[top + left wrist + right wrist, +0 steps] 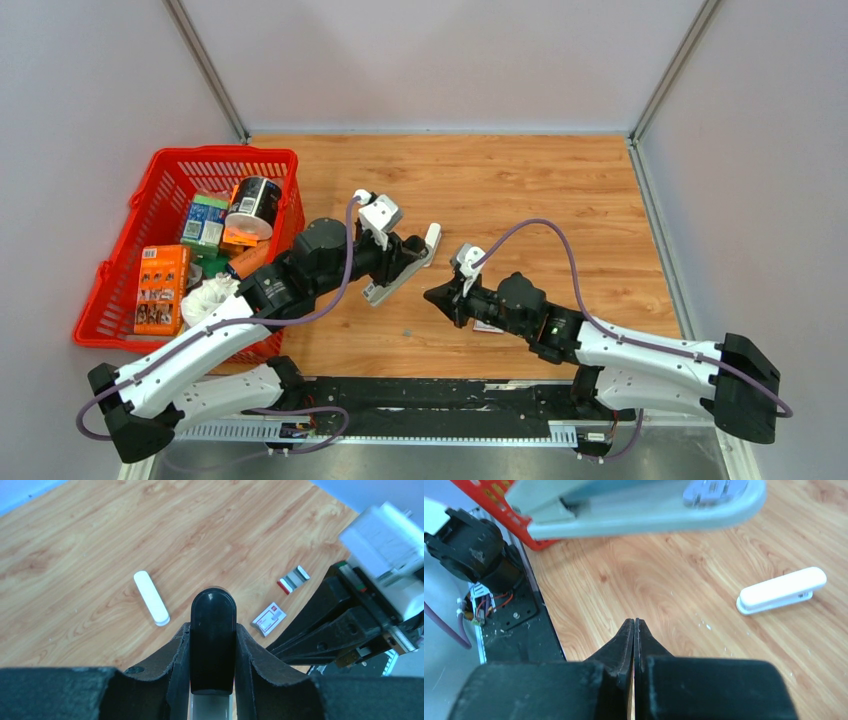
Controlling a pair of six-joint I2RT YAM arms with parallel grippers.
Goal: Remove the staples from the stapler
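My left gripper [405, 262] [212, 626] is shut on the stapler's black-tipped inner piece [212, 630] and holds it above the table. The stapler's pale grey base [380, 292] hangs open below my fingers; it fills the top of the right wrist view [624, 510]. A slim white rounded piece [432, 238] [151, 598] [781, 590] lies flat on the wood beyond the left gripper. I cannot tell whether it is the stapler's cover. My right gripper [436, 296] [634, 622] is shut and empty, just right of the held stapler and well above the table.
A small red-and-white flat box [269, 618] [487, 325] lies under the right arm. A red, grey and white striped strip [293, 579] lies beside it. A red basket [150, 200] of packages stands at the left. Grey walls enclose the wooden table [540, 190].
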